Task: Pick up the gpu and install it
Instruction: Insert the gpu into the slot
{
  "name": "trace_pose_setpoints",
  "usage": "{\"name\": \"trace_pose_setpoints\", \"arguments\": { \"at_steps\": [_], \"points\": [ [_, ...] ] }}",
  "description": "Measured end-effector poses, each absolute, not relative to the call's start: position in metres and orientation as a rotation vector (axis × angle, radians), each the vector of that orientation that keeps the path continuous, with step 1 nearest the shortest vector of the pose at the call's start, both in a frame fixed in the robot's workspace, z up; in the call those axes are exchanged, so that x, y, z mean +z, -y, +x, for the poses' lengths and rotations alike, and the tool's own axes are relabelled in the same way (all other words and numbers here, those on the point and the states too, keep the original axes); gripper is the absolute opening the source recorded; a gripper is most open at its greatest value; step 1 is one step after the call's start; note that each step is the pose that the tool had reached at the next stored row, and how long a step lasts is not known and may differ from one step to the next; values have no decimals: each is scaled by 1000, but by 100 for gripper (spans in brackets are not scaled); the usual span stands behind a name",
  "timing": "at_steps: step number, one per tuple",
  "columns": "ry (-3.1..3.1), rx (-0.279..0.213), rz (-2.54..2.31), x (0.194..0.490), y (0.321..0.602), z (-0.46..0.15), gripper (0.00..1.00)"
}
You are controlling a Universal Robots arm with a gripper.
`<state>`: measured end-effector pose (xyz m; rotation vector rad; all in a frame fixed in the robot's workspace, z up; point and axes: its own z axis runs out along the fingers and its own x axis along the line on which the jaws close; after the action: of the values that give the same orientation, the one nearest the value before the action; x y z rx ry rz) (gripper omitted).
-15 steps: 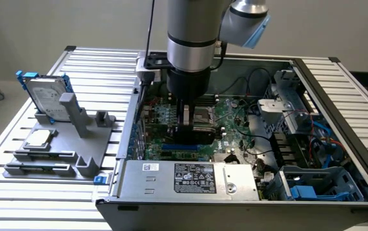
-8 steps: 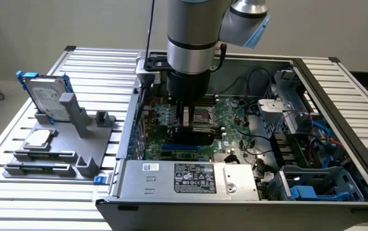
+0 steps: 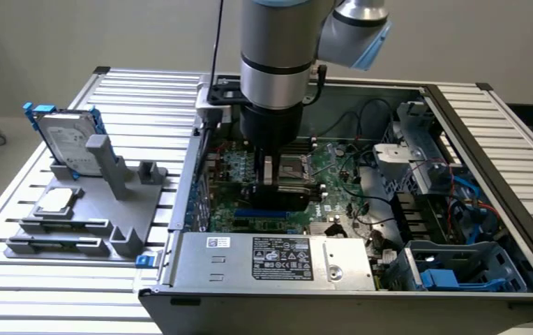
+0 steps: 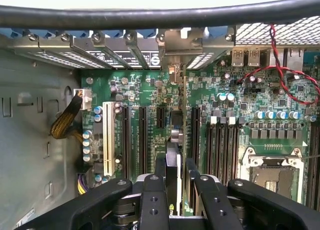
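Firmly clamped in the gripper (image 4: 175,170), the gpu (image 4: 173,140) stands on edge over the motherboard (image 4: 150,89), its long axis along the slots (image 4: 142,140), silver end toward the rear of the case (image 4: 30,140).

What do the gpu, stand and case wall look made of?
gpu: thin circuit board with a black shroud, probably plastic; it is edge-on, so hard to confirm.
stand: matte grey, one uniform colour, likely moulded or printed plastic.
case wall: dull grey sheet metal, punched tabs visible.

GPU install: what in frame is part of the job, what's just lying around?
Job: gpu, clamped in the gripper; motherboard inside the open case.
Lying about: hard drive, small silver chip, both on the grey stand beside the case.
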<state>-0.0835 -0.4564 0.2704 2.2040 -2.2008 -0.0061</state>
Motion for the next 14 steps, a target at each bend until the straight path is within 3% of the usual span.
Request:
{"name": "trace_pose_setpoints", "arguments": {
  "at_steps": [14],
  "points": [
    [2204, -19, 2207, 263, 457, -85, 27]
  ]
}}
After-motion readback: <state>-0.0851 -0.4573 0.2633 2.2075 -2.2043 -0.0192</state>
